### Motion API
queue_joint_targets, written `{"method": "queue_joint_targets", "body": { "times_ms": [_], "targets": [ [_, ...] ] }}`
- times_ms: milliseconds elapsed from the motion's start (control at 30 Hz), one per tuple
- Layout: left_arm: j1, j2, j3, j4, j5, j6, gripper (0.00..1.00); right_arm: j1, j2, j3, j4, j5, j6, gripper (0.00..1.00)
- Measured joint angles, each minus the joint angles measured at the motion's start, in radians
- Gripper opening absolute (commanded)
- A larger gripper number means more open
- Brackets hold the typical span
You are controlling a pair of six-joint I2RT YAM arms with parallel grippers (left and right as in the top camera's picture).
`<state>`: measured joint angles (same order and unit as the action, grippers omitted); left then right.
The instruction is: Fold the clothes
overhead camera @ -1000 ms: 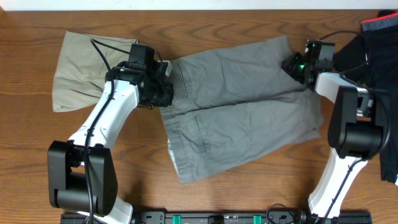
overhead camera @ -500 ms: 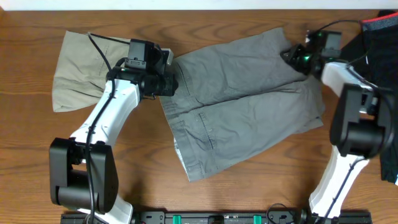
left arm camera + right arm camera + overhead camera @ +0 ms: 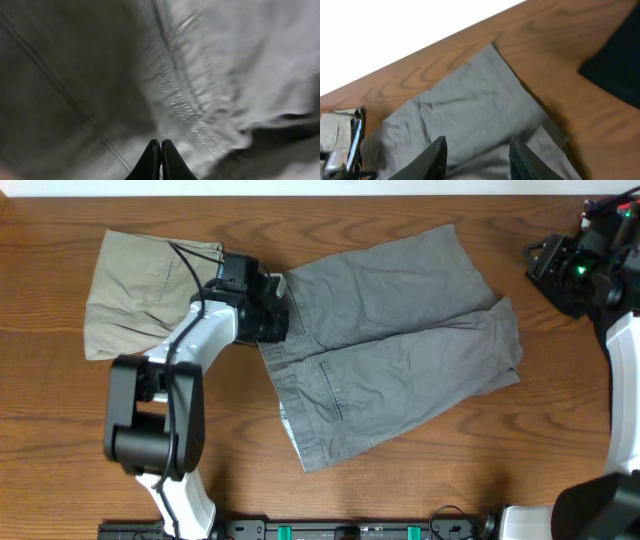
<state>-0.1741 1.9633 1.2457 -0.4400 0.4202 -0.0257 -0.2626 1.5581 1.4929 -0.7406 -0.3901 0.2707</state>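
Observation:
The grey shorts [image 3: 400, 350] lie spread flat across the middle of the table, waistband to the left and legs to the right. My left gripper [image 3: 280, 310] sits at the waistband's upper end. In the left wrist view its black fingertips [image 3: 161, 146] are pressed together over blurred grey cloth [image 3: 210, 75], and no cloth shows between them. My right gripper [image 3: 542, 258] hangs open above bare wood, to the right of the upper leg hem. In the right wrist view its jaws [image 3: 477, 145] stand apart, empty, looking down on the shorts [image 3: 470, 110].
Folded beige shorts [image 3: 140, 290] lie at the far left, just behind my left arm, and also show in the right wrist view [image 3: 335, 130]. A black garment [image 3: 620, 65] lies at the right edge. Bare wooden table [image 3: 420, 480] runs along the front.
My right gripper let go of the upper leg hem, opened and drew back up and to the right. The grey shorts were tugged flatter and shifted slightly. My left gripper stays at the waistband.

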Motion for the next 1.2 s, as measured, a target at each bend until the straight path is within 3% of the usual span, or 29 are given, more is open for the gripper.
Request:
{"method": "queue_joint_targets", "body": {
  "times_ms": [167, 267, 433, 567, 700, 900, 1200],
  "targets": [
    [0.000, 0.063, 0.000, 0.084, 0.021, -0.026, 0.06, 0.000, -0.005, -0.001, -0.074, 0.027, -0.005, 0.38],
    [0.003, 0.098, 0.005, 0.232, 0.035, -0.072, 0.06, 0.000, -0.005, -0.003, -0.097, 0.032, -0.008, 0.38],
    [0.029, 0.204, 0.024, 0.569, 0.067, -0.245, 0.06, 0.021, -0.005, -0.010, -0.108, 0.044, -0.010, 0.40],
    [0.071, 0.286, 0.093, 0.676, 0.104, -0.382, 0.06, 0.064, -0.005, -0.016, -0.132, 0.072, -0.014, 0.52],
    [0.089, 0.307, 0.163, 0.607, 0.120, -0.414, 0.13, 0.092, -0.004, -0.051, -0.136, 0.140, -0.019, 0.56],
    [0.089, 0.282, 0.264, 0.338, 0.124, -0.340, 0.36, 0.089, 0.041, -0.167, -0.135, 0.200, -0.019, 0.57],
    [0.089, -0.001, 0.290, 0.005, 0.118, -0.175, 0.45, 0.088, 0.132, -0.339, -0.124, 0.207, -0.040, 0.65]
  ]
}}
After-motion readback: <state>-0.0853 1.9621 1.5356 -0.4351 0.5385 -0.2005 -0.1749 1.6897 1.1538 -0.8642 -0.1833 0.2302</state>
